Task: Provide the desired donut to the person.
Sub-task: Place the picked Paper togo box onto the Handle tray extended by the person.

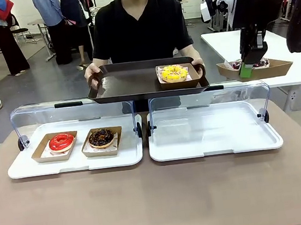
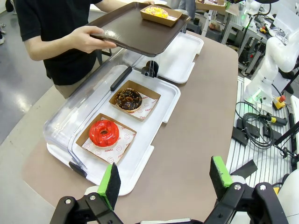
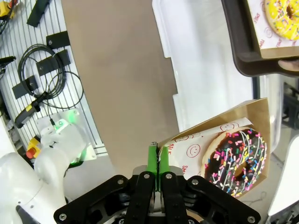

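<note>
Right wrist view | my right gripper (image 3: pixel 159 161) pinches the edge of the sprinkled donut's paper tray (image 3: pixel 224 149), held up right of the person's brown tray (image 1: pixel 130 84) | left gripper (image 2: pixel 166 182) gapes, idle | risk: that thin corner pinch lets the tray sag and the donut (image 3: pixel 236 161) slide off.

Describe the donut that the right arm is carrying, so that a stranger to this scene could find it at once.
Start at the dark brown tray the person holds above the far edge of the table. Just to its right, in the air, the right tool pinches the edge of a brown paper tray. The donut in it is chocolate with colourful sprinkles and is off every surface, unlike the yellow donut on the dark brown tray.
</note>
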Motion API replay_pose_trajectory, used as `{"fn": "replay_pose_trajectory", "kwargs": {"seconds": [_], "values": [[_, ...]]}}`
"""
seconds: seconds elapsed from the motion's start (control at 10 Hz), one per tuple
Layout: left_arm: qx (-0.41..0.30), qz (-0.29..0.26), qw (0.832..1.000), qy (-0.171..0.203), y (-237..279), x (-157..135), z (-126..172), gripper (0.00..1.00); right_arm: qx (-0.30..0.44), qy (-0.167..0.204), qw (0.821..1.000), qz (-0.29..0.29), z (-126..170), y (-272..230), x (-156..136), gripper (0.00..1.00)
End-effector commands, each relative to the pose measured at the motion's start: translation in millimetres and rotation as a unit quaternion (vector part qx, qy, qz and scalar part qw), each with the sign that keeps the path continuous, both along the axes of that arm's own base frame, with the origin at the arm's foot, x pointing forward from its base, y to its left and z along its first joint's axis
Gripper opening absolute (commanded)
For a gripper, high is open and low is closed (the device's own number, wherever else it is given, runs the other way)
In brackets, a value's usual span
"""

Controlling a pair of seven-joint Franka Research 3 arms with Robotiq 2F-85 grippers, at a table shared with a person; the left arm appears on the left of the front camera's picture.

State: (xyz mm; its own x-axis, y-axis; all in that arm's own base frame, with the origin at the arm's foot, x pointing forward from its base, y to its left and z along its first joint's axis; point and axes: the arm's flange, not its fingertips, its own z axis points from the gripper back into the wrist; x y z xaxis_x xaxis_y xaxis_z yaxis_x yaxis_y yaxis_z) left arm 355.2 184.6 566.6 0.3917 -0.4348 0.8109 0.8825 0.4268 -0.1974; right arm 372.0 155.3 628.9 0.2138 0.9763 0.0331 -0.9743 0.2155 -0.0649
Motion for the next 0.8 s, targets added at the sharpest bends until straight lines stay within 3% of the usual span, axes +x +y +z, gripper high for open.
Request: {"fn": "replay_pose_trajectory", "kwargs": {"seconds": [0.0,0.6,0.7], "values": [[-0.007,-0.001,1.0,-0.004,0,-1,1,1.0,-0.003,0.0,1.0,-0.008,-2,1,-3,0.0],[-0.007,-0.001,1.0,-0.004,0,-1,1,1.0,0.0,0.0,1.0,0.0,0,0,0,0.02],[-0.007,-0.001,1.0,-0.004,0,-1,1,1.0,-0.003,-0.023,0.999,-0.026,15,24,-7,0.02]]}}
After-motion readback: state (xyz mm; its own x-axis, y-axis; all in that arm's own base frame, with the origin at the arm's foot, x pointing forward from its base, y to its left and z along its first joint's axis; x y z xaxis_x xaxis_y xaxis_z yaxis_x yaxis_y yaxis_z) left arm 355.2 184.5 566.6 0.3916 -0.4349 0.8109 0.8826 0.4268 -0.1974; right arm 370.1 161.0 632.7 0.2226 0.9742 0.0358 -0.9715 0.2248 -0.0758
